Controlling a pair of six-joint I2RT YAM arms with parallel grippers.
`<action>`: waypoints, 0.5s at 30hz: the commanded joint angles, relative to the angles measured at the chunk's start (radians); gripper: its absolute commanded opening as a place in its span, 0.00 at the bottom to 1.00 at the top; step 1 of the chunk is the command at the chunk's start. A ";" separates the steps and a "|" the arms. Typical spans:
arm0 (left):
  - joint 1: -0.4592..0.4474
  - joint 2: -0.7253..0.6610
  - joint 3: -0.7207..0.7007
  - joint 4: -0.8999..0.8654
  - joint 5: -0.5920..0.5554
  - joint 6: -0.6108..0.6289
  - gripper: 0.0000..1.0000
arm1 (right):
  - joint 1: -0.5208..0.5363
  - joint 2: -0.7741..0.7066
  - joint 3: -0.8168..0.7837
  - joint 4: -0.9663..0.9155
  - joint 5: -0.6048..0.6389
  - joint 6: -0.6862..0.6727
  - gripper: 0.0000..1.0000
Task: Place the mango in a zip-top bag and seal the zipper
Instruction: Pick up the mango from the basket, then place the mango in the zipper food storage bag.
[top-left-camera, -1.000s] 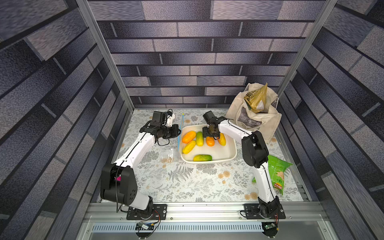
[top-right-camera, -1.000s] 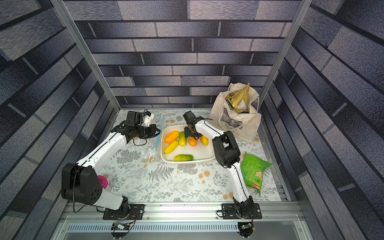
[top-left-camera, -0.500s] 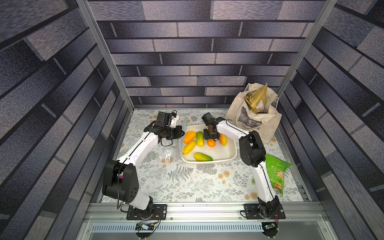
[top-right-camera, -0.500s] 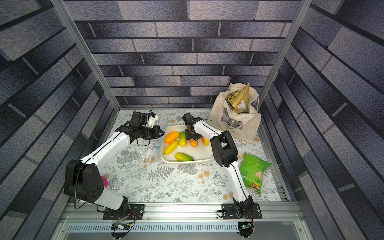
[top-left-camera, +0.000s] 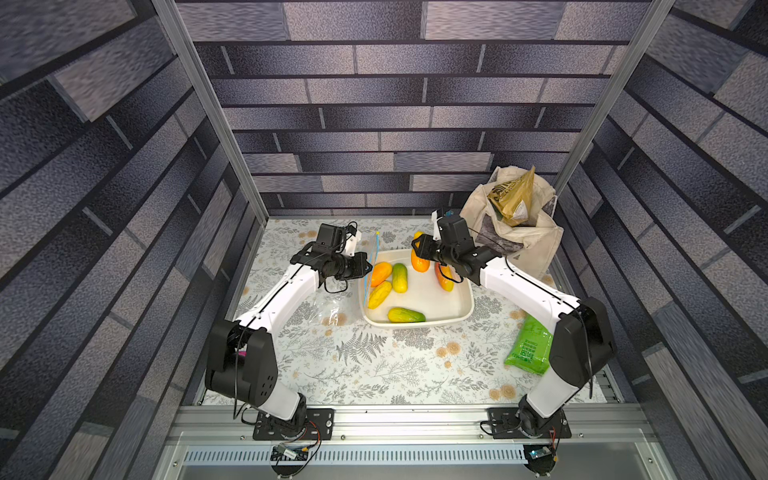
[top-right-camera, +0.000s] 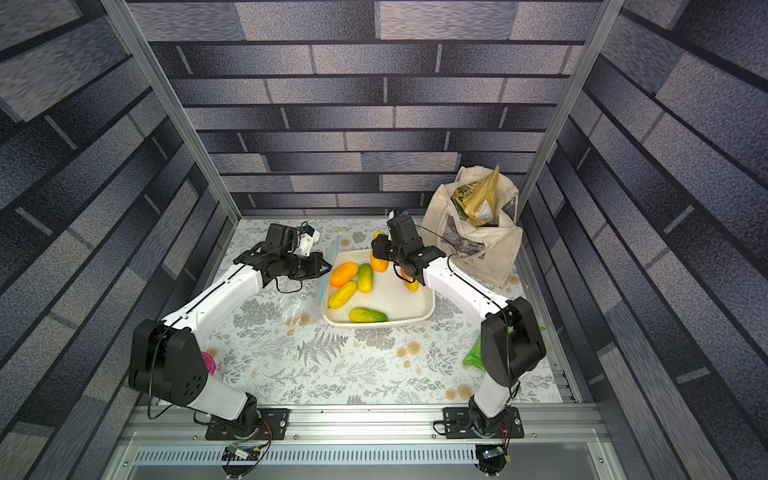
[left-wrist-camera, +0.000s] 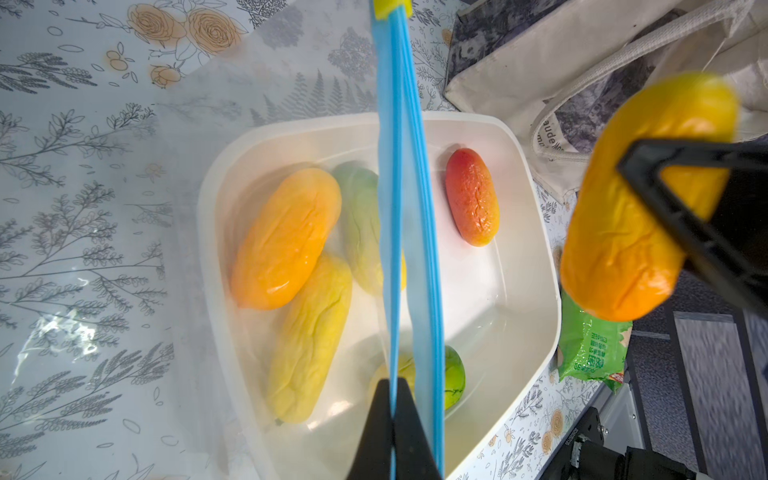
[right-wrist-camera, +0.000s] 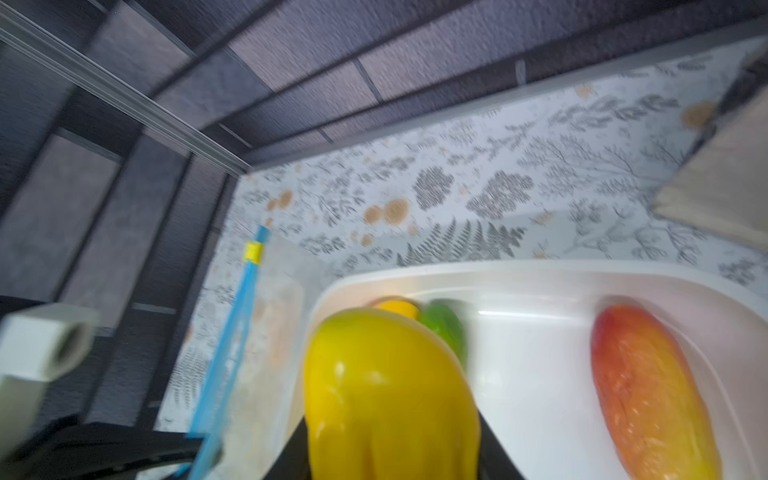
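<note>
Left wrist view shows the left gripper (left-wrist-camera: 393, 401) pinched shut on the zipper (left-wrist-camera: 401, 124). One blue lip runs between its black fingers and the other lip passes just beside them, with the yellow slider (left-wrist-camera: 390, 7) at the strip's far end. From that strip the zip-top bag (top-left-camera: 334, 311) hangs as a clear, crinkled sheet, its lower part resting on the table beside the white tray (top-left-camera: 419, 325). The right gripper (top-left-camera: 419, 248) is clamped on the mango (top-left-camera: 419, 264), a yellow-orange fruit held upright above the tray's far rim, lifted off the tray floor, near the bag's mouth yet apart from it. Five other mangoes (top-left-camera: 381, 273) lie in the tray: three bunched on the zipper side, a green-tipped one by the near rim, and a red-orange one under the right wrist. The tray stands on a table (top-left-camera: 374, 365) covered with a pale cloth printed with grey ferns and orange blossoms. A beige canvas tote (top-left-camera: 519, 245) slumps in the far right corner with a golden packet (top-left-camera: 513, 199) poking out, and a green snack packet (top-left-camera: 530, 351) lies by the right arm's elbow. Panels printed with a grey brick pattern wall in three sides between aluminium posts, and an aluminium rail along the front carries both arm bases.
</note>
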 joint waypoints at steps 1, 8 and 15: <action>-0.014 0.012 0.063 -0.010 0.036 -0.017 0.00 | 0.028 0.062 -0.056 0.419 -0.077 0.157 0.00; -0.022 0.008 0.124 -0.049 0.072 -0.030 0.00 | 0.083 0.187 -0.024 0.755 -0.040 0.130 0.00; -0.023 0.029 0.148 -0.051 0.106 -0.042 0.00 | 0.100 0.219 -0.067 0.964 0.008 0.162 0.00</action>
